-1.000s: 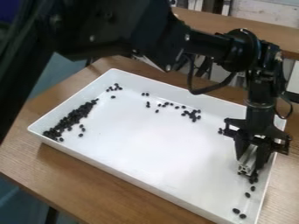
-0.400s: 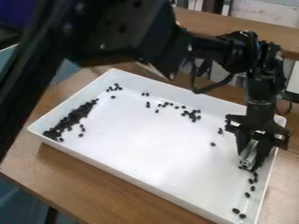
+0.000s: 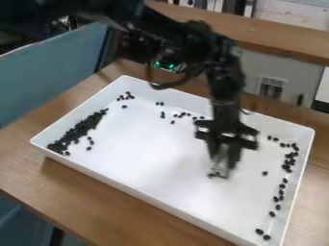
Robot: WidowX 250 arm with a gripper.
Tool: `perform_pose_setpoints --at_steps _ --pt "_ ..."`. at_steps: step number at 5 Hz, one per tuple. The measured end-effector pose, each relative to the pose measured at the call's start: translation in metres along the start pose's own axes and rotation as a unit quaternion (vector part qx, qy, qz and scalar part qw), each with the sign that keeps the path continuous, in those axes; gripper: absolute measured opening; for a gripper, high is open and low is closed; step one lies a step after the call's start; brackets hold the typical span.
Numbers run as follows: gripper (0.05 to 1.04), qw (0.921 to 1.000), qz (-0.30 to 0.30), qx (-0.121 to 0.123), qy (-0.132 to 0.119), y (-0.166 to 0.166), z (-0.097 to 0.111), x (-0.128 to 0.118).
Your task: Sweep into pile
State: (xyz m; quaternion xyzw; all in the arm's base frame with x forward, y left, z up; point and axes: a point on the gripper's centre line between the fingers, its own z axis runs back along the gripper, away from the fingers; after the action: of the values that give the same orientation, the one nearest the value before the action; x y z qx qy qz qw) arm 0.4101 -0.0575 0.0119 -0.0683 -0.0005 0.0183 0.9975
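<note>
My gripper point(image 3: 221, 166) hangs over the right-centre part of the white tray point(image 3: 164, 205), shut on a pale metal bar point(image 3: 220, 162) that points down toward the tray floor. No beans can be seen at the bar's lower end. The largest pile of black beans point(image 3: 78, 130) lies along the tray's left wall. More beans point(image 3: 289, 162) are strung along the right wall down to the near right corner. Small scattered groups point(image 3: 183, 114) lie near the far wall, some possibly hidden behind the gripper, and one lone bean point(image 3: 264, 173) is right of the bar.
The tray's raised walls surround the work area on a wooden table point(image 3: 96, 192). Behind stands another wooden surface point(image 3: 276, 41), with a blue-green panel point(image 3: 57, 67) at the left. The arm crosses above the tray's far side.
The gripper has moved left from the right wall with the metal bar, uncovering the beans there. The arm's upper part has also shifted up and left. A bean or two moved off the right-hand group.
</note>
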Motion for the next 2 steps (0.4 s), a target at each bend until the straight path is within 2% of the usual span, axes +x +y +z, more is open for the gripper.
perform_pose_setpoints --at_steps 1,2 --pt "0.394 0.9992 0.038 -0.007 -0.001 0.045 0.004 0.008" --pt "0.394 0.9991 0.039 -0.009 0.01 0.081 0.01 0.02"
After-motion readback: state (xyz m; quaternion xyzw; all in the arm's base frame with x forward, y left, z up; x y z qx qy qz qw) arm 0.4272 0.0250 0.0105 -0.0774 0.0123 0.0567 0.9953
